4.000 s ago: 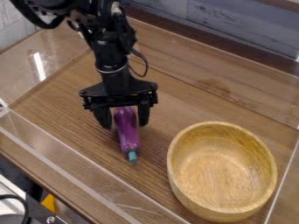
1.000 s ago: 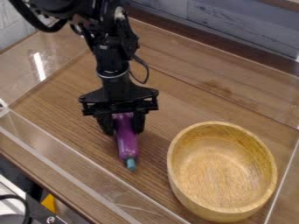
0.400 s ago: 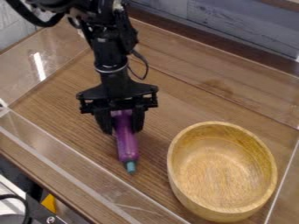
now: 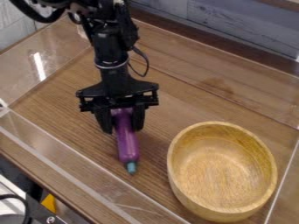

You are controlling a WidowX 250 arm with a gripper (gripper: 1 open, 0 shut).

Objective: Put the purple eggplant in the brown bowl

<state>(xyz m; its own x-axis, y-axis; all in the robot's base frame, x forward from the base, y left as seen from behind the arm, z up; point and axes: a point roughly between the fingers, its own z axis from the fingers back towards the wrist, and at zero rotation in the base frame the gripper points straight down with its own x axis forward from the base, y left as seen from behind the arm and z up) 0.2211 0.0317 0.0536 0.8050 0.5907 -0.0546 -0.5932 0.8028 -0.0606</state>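
Black and pointing straight down, the pincer (image 4: 118, 113) is hanging at centre-left of the frame, its 2 fingers (image 4: 90, 110) reaching down on either side of the upper end of the purple eggplant (image 4: 125, 138). The fingers are standing close against that end and look to be grasping it, though the view does not make the contact itself certain. The eggplant is slanting from between the fingers toward the lower middle of the frame, its glossy purple body running down to a small teal-green stem tip (image 4: 133, 164), which is sitting at or just above the wooden tabletop (image 4: 222, 87); whether it is touching cannot be told. Above the pincer, the black arm (image 4: 107, 44) is rising toward the upper left of the frame, with cables looping beside it.

To the right of the eggplant, in the lower right of the frame, the brown bowl (image 4: 187, 143) is sitting upright on the tabletop, wide, light-toned, with visible grain and a thick rim. It is near the eggplant's tip but apart from it. Clear panels (image 4: 47, 52) are standing along the table's edges at the left and lower left, catching bright reflections.
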